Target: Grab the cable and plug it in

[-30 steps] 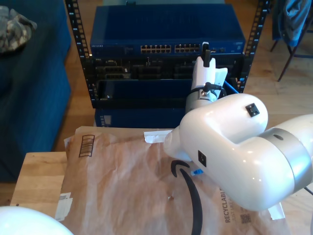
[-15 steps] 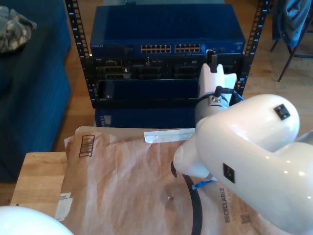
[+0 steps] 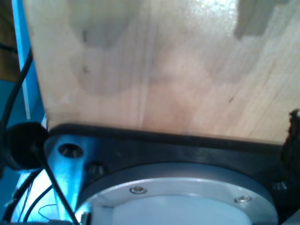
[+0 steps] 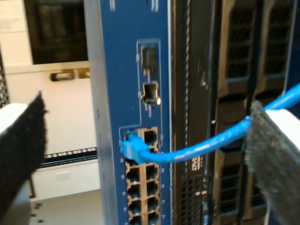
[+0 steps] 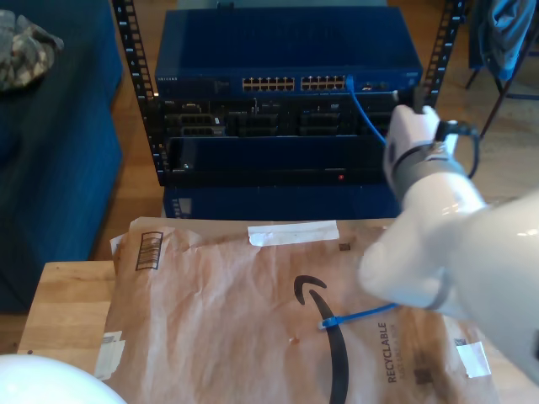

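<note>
The bright blue cable [image 4: 197,150] has its plug [image 4: 131,147] seated in a corner port of the blue switch [image 4: 108,70]. In the exterior view the cable [image 5: 364,109] drops from the right end of the switch's port row [image 5: 295,83] and passes behind the white arm. Its other end [image 5: 354,316] lies on the brown paper. My second gripper [image 4: 145,122] is open and back from the ports. The cable runs past one fuzzy black pad [image 4: 272,164]. In the exterior view this gripper [image 5: 413,103] is right of the plug. A dark pad edge [image 3: 294,131] shows in the first wrist view.
Black rack units [image 5: 253,126] sit under the switch between perforated rails [image 5: 130,50]. A brown paper mailer [image 5: 219,320] covers the wooden table [image 5: 59,303]. A white arm shell [image 5: 42,383] bulges at the exterior view's lower left. The first wrist view looks at wood [image 3: 164,61] and an arm base [image 3: 187,197].
My second arm has swung to the exterior view's right, away from the switch. The cable stays plugged in the port, now uncovered. Its loose end slid slightly on the paper.
</note>
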Controlling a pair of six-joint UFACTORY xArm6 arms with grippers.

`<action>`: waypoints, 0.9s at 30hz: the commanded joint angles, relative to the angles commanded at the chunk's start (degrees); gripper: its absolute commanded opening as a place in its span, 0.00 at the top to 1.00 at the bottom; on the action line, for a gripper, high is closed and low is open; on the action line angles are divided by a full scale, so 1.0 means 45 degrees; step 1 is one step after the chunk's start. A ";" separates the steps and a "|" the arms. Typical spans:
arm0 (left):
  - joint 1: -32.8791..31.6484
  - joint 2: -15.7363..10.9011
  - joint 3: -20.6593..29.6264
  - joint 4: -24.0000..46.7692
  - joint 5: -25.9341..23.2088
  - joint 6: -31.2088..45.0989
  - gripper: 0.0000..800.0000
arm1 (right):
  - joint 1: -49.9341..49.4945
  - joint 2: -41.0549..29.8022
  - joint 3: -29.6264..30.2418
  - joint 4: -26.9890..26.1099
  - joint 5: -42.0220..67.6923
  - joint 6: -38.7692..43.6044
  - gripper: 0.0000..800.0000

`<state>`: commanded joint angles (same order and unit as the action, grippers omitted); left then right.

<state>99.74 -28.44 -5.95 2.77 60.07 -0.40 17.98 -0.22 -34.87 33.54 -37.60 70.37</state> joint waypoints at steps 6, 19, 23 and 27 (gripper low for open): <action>0.0000 0.0000 0.0000 0.0000 0.0000 0.0000 0.00 | -0.2051 -0.1973 0.0527 -0.0059 0.3243 -0.2071 0.02; 0.0000 0.0000 0.0000 0.0000 0.0000 0.0000 0.00 | -1.0002 -0.5568 0.1758 -0.0039 1.1038 -0.8518 0.01; 0.0000 0.0000 0.0000 0.0000 0.0000 0.0000 0.00 | -1.3206 -0.5529 0.1563 -0.0039 1.3050 -1.0491 0.00; 0.0000 0.0000 0.0000 0.0000 0.0000 0.0000 0.00 | -1.5453 -0.5294 0.0781 -0.0039 1.5336 -1.2484 0.00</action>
<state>99.74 -28.44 -5.95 2.77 60.07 -0.40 -51.56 -24.04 -31.35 33.36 31.41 14.20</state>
